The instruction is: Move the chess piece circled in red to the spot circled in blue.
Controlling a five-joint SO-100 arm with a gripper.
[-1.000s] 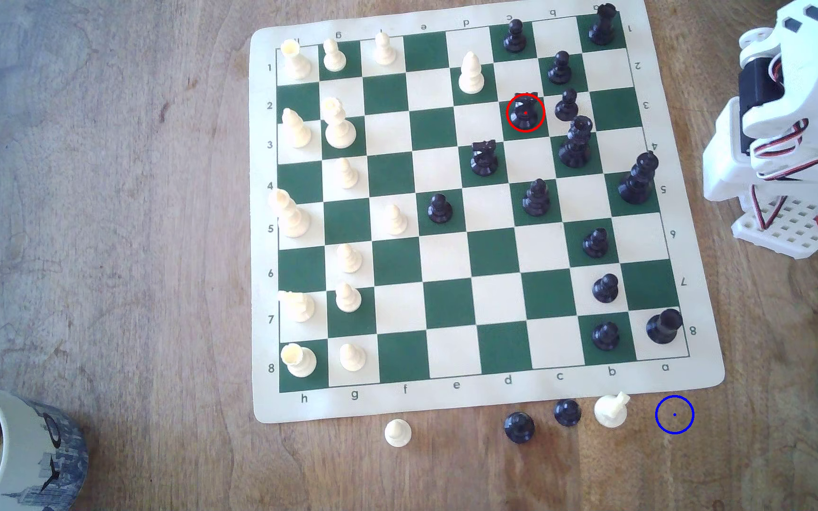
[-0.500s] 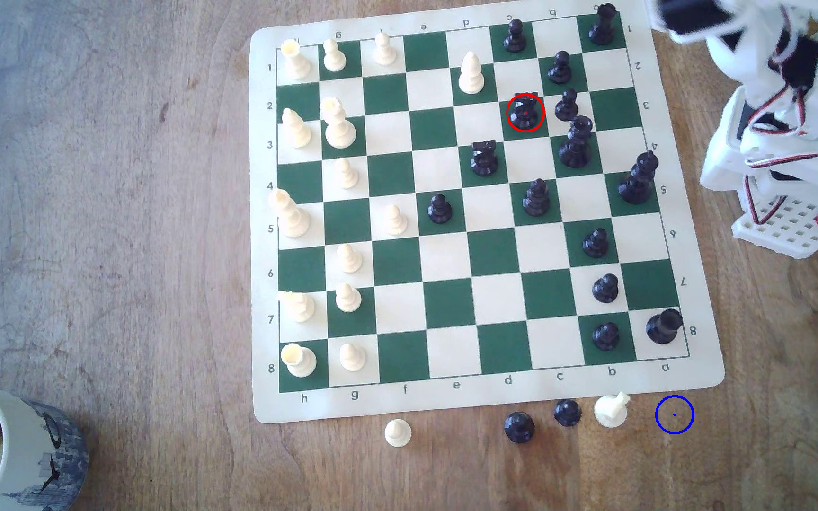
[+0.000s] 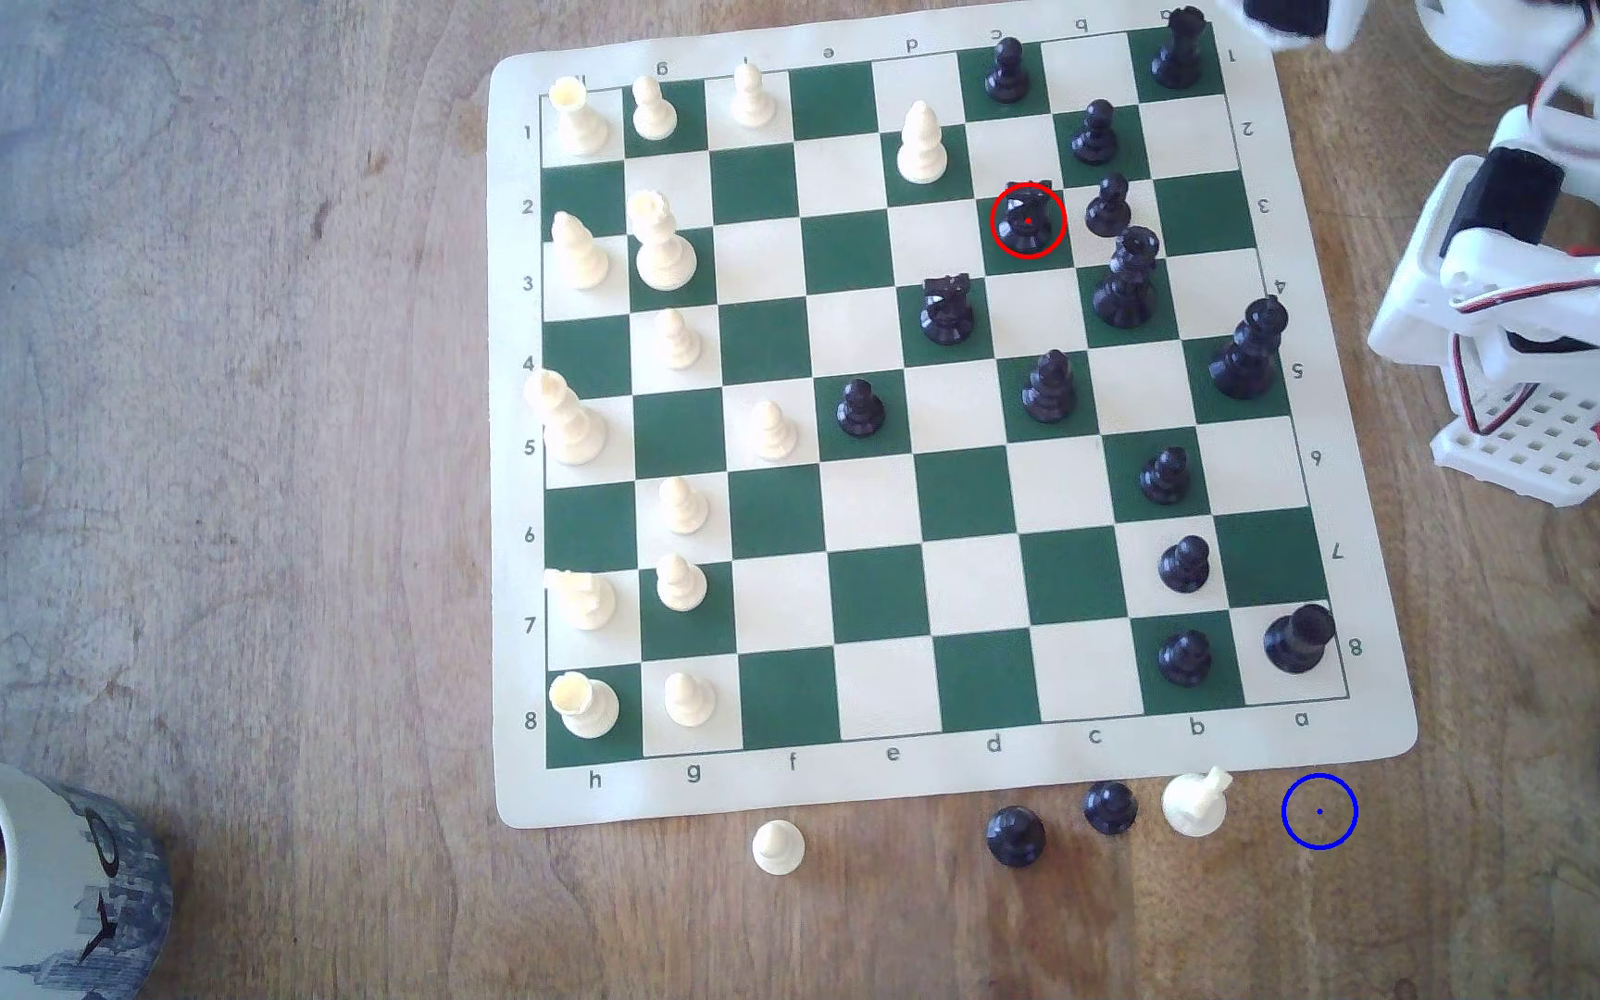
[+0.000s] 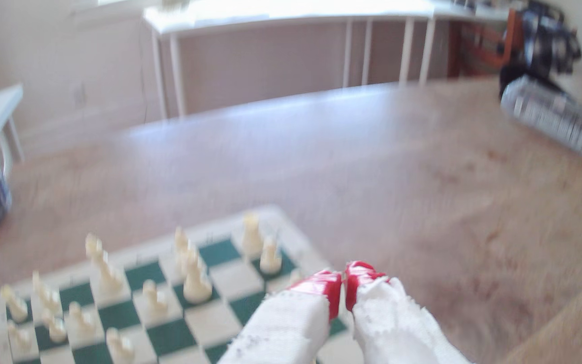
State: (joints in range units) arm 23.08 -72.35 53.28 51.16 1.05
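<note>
Mug (image 3: 27, 885) at wooden table's (image 3: 200, 433) corner; white pawn (image 3: 778, 847) off chess mat (image 3: 950, 784); plastic bottle (image 4: 559, 119) lying sideways.

The white arm (image 3: 1537, 279) rises folded from its base at the exterior view's right edge, red-and-black wires looped along it. In the wrist view, the gripper (image 4: 344, 285) has its red-tipped, white-wrapped fingers (image 4: 317, 290) nearly pressed together, holding nothing.

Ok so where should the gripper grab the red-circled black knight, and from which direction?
Probably from straight above, closing on the red-circled knight's upper body beneath its notched head. It stands upright, and a black pawn sits close on the exterior view's right, so a sideways approach risks a bump.
</note>
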